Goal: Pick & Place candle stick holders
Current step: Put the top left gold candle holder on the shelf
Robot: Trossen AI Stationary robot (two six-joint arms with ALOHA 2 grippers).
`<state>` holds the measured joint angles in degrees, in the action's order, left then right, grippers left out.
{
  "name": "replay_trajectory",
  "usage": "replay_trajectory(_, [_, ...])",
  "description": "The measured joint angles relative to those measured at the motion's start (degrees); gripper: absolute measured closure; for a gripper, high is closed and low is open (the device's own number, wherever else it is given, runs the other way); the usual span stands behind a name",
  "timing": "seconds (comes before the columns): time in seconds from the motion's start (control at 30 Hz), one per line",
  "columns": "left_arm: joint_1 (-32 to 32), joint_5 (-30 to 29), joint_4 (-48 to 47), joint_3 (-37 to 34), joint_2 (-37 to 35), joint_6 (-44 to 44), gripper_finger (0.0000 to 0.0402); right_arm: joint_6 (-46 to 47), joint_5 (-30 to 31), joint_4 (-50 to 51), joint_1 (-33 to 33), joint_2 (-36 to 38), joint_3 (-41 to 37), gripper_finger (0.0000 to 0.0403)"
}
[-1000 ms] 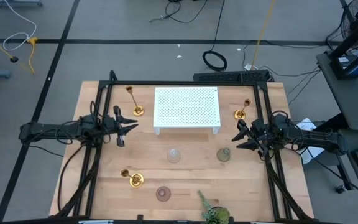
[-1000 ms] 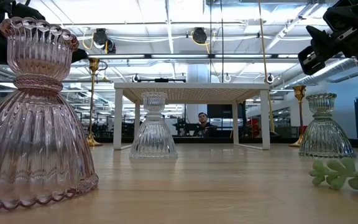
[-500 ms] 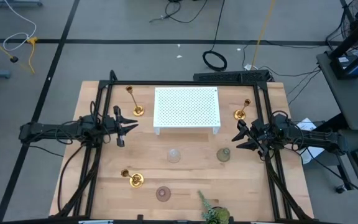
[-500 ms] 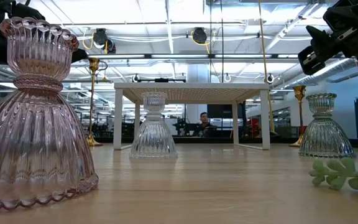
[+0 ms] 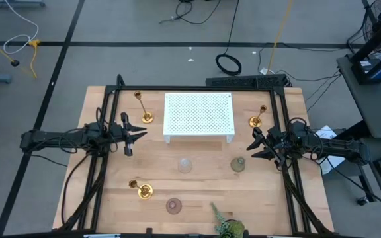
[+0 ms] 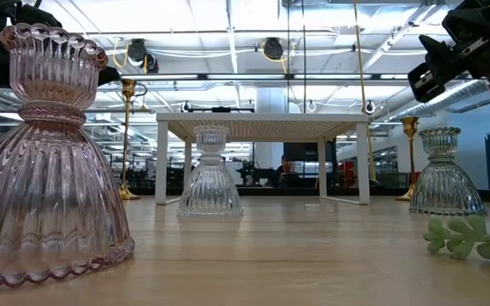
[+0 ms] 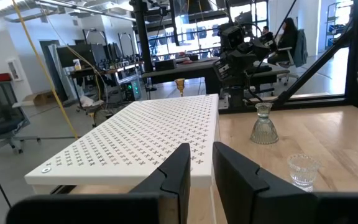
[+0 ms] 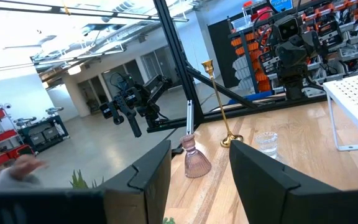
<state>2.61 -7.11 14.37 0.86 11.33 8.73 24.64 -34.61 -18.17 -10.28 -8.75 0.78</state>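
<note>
So the wooden counter (image 5: 276, 198) has a white perforated stand (image 5: 198, 116) sitting at the far middle, and the candle holders are spread around it. One gold candlestick (image 5: 142, 108) stands just off the stand's far-left corner, a second gold candlestick (image 5: 256, 119) is off its right side, and the third gold candlestick (image 5: 141, 190) is down near the front left. The clear glass holder (image 5: 186, 164) sits in the middle of the counter, a bit in front of the stand, with the green glass holder (image 5: 237, 164) to its right, and the pink glass holder (image 5: 173, 205) is close to the near edge. A green leafy sprig (image 5: 225, 225) lies at the near edge, right of the pink one. The left gripper (image 5: 135, 134) hangs over the left side of the counter, jaws just slightly apart and holding nothing. The right gripper (image 5: 254, 146) is over the right side, near the green holder and the right candlestick but not touching either, jaws clearly apart and empty.
</note>
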Motion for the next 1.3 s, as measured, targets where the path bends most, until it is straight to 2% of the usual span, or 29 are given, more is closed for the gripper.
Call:
replay_trajectory(0.77, [-0.02, -0.02, 0.00, 0.02, 0.00, 0.00, 0.0325, -0.09, 0.35, -0.09, 0.00, 0.02, 0.00, 0.0248])
replay_trajectory(1.0, [-0.02, 0.00, 1.02, 0.00, 0.02, 0.10, 0.0325, -3.10, 7.35, -0.15, 0.00, 0.00, 0.02, 0.0248])
replay_trajectory(1.2, [-0.02, 0.05, 3.34, 0.00, 0.02, -7.87, 0.0325, -7.11, 7.82, 0.02, 0.00, 0.00, 0.01, 0.0248])
replay_trajectory(1.3, [-0.02, -0.54, 3.46, 0.00, 0.02, -8.51, 0.0325, -9.80, 7.85, 0.00, 0.00, 0.00, 0.02, 0.0248])
